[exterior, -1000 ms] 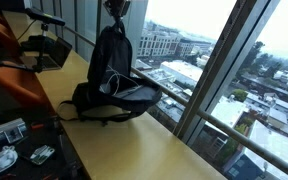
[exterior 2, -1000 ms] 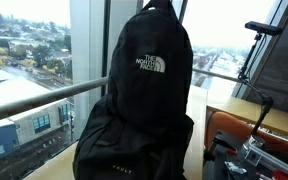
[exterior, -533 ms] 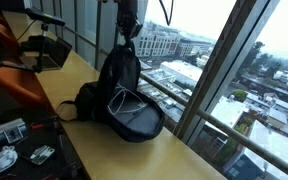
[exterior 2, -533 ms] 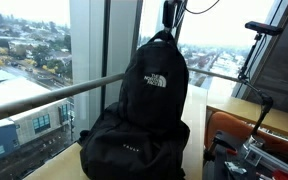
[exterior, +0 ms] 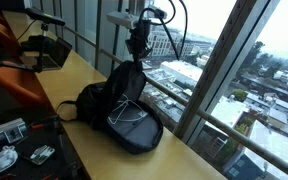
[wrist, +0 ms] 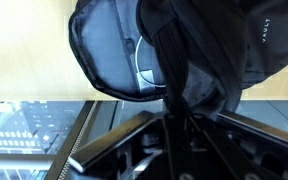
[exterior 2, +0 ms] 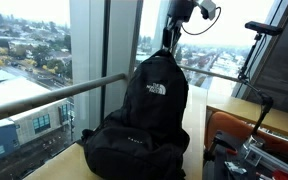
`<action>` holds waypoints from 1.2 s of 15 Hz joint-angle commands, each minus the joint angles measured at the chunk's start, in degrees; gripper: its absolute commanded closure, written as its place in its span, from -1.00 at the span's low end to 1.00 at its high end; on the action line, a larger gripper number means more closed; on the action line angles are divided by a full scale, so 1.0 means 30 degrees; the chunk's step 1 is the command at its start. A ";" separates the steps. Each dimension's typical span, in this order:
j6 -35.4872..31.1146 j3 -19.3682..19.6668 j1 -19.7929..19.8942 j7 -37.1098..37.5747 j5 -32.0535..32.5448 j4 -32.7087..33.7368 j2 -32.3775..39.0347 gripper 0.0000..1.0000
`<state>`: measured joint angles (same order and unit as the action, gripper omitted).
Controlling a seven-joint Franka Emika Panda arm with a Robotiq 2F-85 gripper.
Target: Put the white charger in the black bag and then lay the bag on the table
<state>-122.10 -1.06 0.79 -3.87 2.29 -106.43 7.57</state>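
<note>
The gripper (exterior: 136, 50) has come lower than a second ago, its fingers clamped shut on the top loop of the black bag (exterior: 124, 105). The bag, which stood taller before, now slumps and leans toward the window, its base on the table (exterior: 119, 165). The white charger (exterior: 125, 112) lies inside the open pocket, its cable showing in loops.

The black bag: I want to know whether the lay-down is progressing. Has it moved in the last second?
Yes. The black bag has sunk: its top, held by the shut gripper, now sits much nearer the window railing.
</note>
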 commanded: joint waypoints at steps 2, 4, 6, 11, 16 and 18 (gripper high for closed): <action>-0.0868 0.0130 0.0158 -0.0928 -0.0526 -0.0025 -0.0083 0.97; -0.1013 0.0135 0.0158 -0.0967 -0.0454 -0.0158 -0.0242 0.32; -0.1242 0.0162 0.0195 -0.1037 -0.0486 -0.0330 -0.0528 0.09; -0.1571 0.0217 0.0138 -0.1260 -0.0157 -0.0981 -0.1841 -0.63; -0.3111 -0.0278 -0.0441 -0.3875 -0.1274 -0.3094 -0.3482 -1.00; -0.2402 -0.0117 -0.0469 -0.3219 -0.0802 -0.2053 -0.2718 -1.00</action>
<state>-129.57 -1.69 -0.35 -13.65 -0.18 -112.81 -0.64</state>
